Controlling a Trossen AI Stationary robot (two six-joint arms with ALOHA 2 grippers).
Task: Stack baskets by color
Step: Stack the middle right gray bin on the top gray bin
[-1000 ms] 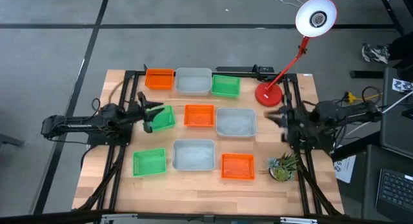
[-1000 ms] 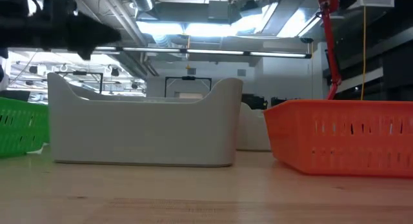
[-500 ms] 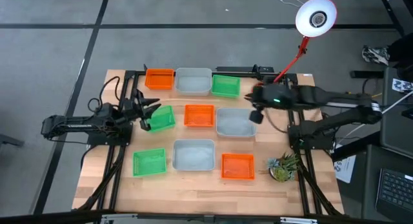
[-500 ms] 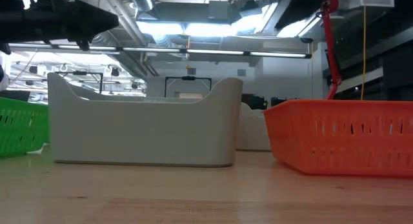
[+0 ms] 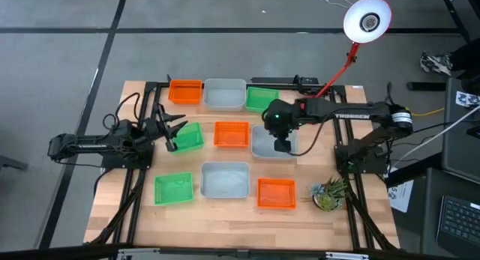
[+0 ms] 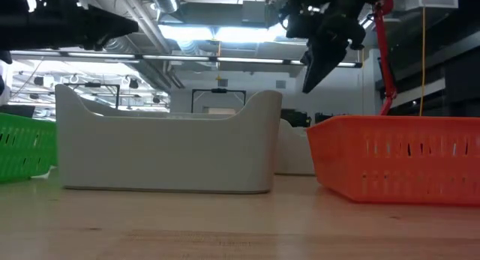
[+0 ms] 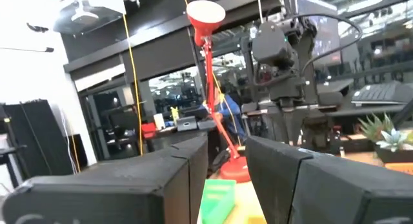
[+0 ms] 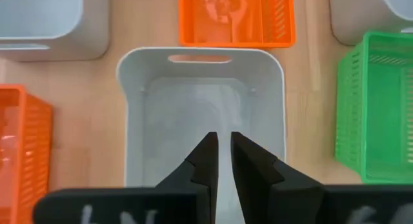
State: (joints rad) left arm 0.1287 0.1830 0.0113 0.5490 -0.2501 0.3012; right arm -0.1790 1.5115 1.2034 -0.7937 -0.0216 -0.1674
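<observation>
Nine baskets sit on the wooden table in three rows. The far row holds an orange [image 5: 185,91], a grey [image 5: 225,94] and a green one [image 5: 262,100]. In the middle row are green [image 5: 191,138], orange [image 5: 232,134] and grey [image 5: 262,144]. The near row has green [image 5: 174,188], grey [image 5: 225,179] and orange [image 5: 276,192]. My right gripper [image 5: 283,145] hangs above the middle-row grey basket [image 8: 200,114], pointing steeply down. A narrow gap shows between its fingertips [image 8: 224,143], and nothing is in it. My left gripper [image 5: 177,132] stands open at the left, raised beside the middle green basket [image 7: 216,195].
A red desk lamp stands with its base [image 5: 311,109] at the far right of the table, its stem slanting up over the right arm to the head [image 5: 367,19]. A small potted plant [image 5: 328,194] sits at the near right corner. Black frame rails run along both table sides.
My right arm has swung out from the table's right edge toward the middle. It has stretched over the middle-row grey basket and tipped its gripper from about level to steeply down. My left gripper has stayed in place and rolled about its own axis. No basket has moved.
</observation>
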